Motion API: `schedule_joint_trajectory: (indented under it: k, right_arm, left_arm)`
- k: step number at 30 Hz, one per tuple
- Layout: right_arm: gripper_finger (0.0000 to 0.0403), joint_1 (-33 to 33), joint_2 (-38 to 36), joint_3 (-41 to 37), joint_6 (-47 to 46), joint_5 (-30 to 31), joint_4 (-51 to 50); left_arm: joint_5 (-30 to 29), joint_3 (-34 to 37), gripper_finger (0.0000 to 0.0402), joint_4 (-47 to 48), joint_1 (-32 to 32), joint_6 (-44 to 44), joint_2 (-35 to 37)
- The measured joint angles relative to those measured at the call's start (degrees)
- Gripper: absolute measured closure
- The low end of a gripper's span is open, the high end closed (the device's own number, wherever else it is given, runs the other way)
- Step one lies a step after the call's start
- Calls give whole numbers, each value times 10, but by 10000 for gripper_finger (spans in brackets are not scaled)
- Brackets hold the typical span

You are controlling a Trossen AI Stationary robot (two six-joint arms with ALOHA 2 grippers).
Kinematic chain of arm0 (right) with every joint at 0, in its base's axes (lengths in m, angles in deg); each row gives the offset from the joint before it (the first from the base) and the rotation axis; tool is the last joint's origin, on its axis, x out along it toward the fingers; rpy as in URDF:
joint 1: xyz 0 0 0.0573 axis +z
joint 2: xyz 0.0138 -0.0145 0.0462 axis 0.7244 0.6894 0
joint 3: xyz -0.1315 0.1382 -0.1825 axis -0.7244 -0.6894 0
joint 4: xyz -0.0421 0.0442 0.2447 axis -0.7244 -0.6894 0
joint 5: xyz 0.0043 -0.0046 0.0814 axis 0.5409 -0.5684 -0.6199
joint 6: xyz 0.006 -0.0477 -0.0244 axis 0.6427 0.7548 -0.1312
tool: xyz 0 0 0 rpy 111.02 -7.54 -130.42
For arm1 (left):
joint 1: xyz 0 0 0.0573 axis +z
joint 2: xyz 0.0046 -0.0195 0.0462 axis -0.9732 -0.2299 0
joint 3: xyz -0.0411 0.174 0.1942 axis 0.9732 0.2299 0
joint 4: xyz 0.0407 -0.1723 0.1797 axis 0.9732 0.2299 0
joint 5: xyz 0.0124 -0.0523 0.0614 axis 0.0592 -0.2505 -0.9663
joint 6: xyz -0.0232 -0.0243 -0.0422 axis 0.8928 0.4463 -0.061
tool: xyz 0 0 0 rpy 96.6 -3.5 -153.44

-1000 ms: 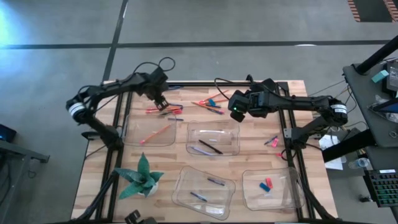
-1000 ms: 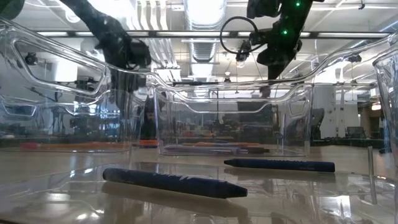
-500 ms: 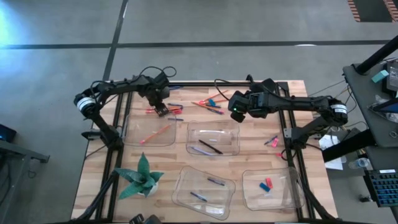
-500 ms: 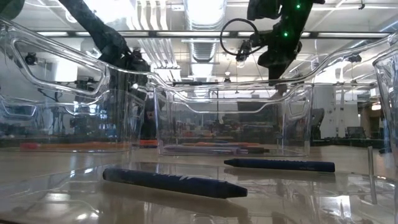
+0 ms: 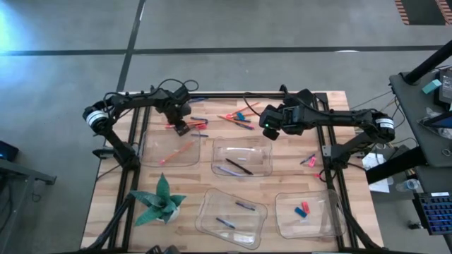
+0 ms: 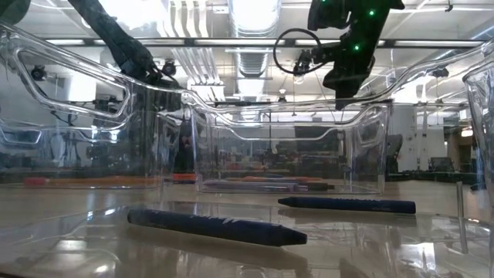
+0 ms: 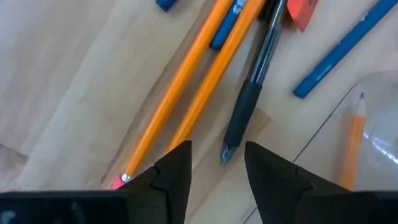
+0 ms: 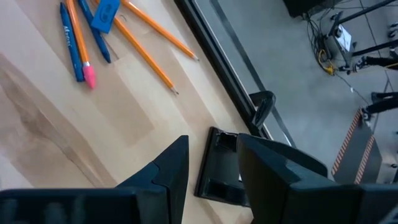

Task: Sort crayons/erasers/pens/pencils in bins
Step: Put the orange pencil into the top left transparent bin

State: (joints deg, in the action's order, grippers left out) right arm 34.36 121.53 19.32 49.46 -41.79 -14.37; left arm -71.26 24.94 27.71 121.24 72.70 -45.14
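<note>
Your left gripper (image 5: pixel 182 128) hangs low over the cluster of loose items near the far left of the wooden table (image 5: pixel 282 152), just beyond the far edge of the left bin (image 5: pixel 152 156). Its wrist view shows the two dark fingers (image 7: pixel 174 171) parted with nothing between them, so it is released. Right ahead of the fingertips lie two orange pencils (image 7: pixel 186 81) side by side, running diagonally, the pink eraser tip of one just beside the finger on that side. A black pen (image 7: pixel 252 93) lies alongside the pencils, its tip pointing into the gap between your fingers. A blue crayon (image 7: pixel 342 46) sits further off, and a red eraser (image 7: pixel 301 9) shows at the frame's edge. Another orange pencil (image 7: pixel 354 140) already lies inside the clear bin (you see it through the curved plastic wall).

Your right gripper (image 5: pixel 267 121) hovers above the table's far middle, beyond the centre bin (image 5: pixel 263 166), which holds dark pens (image 5: pixel 239 166). Its fingers (image 8: pixel 168 171) also stand apart and hold nothing. In its wrist view, two more orange pencils (image 8: pixel 149 56) lie well ahead of it near the table's black edge rail, beside blue crayons (image 8: pixel 65 25) and a blue eraser (image 8: pixel 106 14).

The near middle bin (image 5: pixel 208 219) holds short blue crayons (image 6: pixel 216 225), and the near right bin (image 5: pixel 325 219) holds red and blue erasers (image 5: pixel 304 209). A couple of small pieces (image 5: pixel 308 161) lie loose near the table's right edge. A green folded-paper plant (image 5: pixel 161 199) stands at the near left corner.
</note>
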Motion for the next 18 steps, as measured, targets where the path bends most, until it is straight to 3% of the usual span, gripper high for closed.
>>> schedule_joint_trajectory:
  k: [11,18]
  right_arm:
    - [275,0,0,0,8,0,2]
    - [275,0,0,0,14,0,8]
  left_arm:
    - [-5,-1,267,20,-3,15,2]
    - [10,-8,267,42,-5,28,45]
